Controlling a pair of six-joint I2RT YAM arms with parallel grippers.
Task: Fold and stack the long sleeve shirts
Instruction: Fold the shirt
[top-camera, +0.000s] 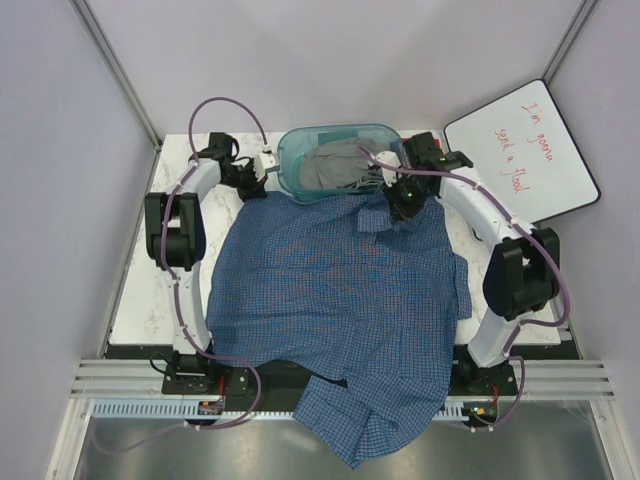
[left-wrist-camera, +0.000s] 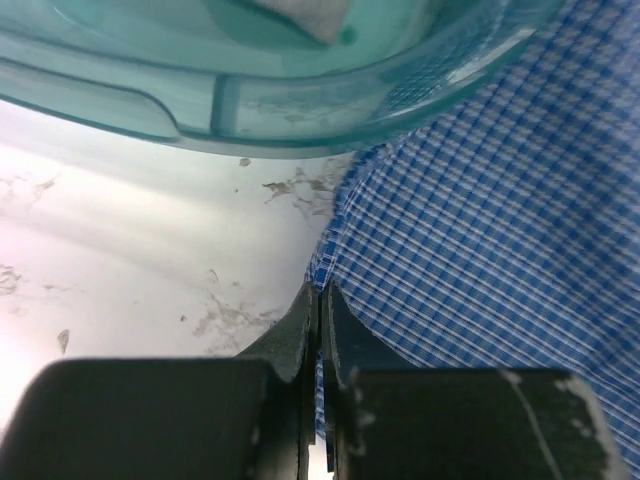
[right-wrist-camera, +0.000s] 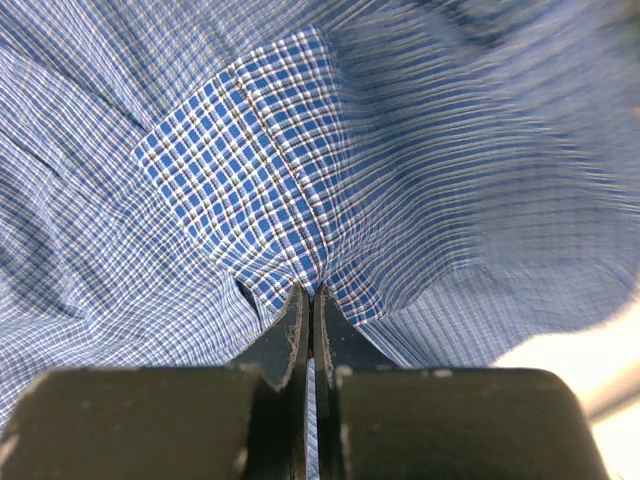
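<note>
My left tool (left-wrist-camera: 318, 300) gripping the blue checked shirt (top-camera: 340, 300) at its edge, by the teal bin (left-wrist-camera: 230, 120); my right tool (right-wrist-camera: 308, 300) clamping a fold; only overhead, cloth draping off the worktop (top-camera: 140, 290)

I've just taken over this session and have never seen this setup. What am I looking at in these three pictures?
Two robot arms are bolted at the near edge of a table, and each ends in a two-finger gripper. The wide picture comes from a fixed camera above and behind the arms. The other two come from cameras on the wrists, looking along the fingers.

A blue checked shirt lies spread on the table, with its lower part hanging over the near edge. Behind it sits a teal bin with grey cloth inside. A whiteboard leans at the right.

The left gripper is shut on the shirt's edge by the bin. The right gripper is shut on a pinch of shirt at its far right.
</note>
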